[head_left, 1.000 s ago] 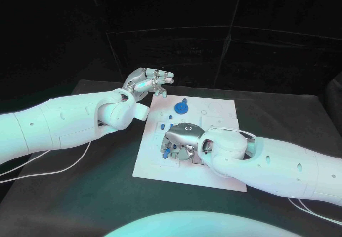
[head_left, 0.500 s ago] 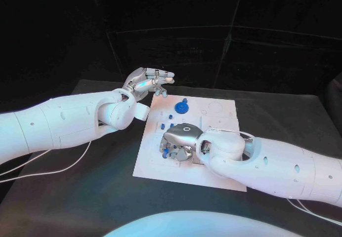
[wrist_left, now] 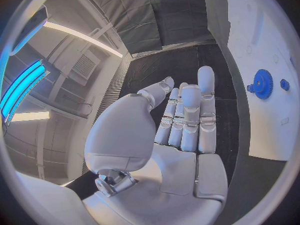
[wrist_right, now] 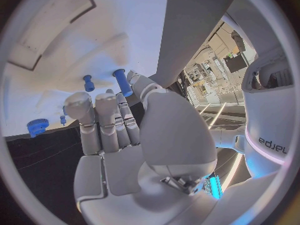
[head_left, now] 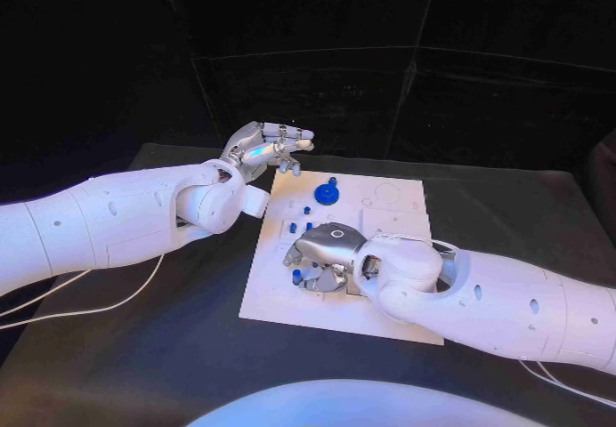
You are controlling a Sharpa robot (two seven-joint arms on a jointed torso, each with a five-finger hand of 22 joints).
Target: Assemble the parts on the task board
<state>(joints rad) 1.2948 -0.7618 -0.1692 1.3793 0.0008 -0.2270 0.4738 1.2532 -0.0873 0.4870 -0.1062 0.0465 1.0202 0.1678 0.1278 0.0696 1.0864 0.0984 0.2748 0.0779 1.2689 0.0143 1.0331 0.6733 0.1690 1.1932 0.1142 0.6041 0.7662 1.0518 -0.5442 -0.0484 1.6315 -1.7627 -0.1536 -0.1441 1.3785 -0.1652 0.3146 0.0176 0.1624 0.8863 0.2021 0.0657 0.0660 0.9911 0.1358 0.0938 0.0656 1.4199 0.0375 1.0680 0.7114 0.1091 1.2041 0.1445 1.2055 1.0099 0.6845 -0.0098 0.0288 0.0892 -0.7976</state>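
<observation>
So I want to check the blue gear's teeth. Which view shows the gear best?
The left wrist view: the blue gear stands unobstructed on the task board, with its toothed rim visible. The head view shows it small, near the board's far end. The right wrist view shows it small near the board's edge.

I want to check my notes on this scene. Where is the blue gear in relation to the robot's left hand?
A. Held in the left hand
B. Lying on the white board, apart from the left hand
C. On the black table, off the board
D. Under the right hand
B: the blue gear lies on the task board, while the left hand hovers beside the board's far corner with nothing in it.
</observation>
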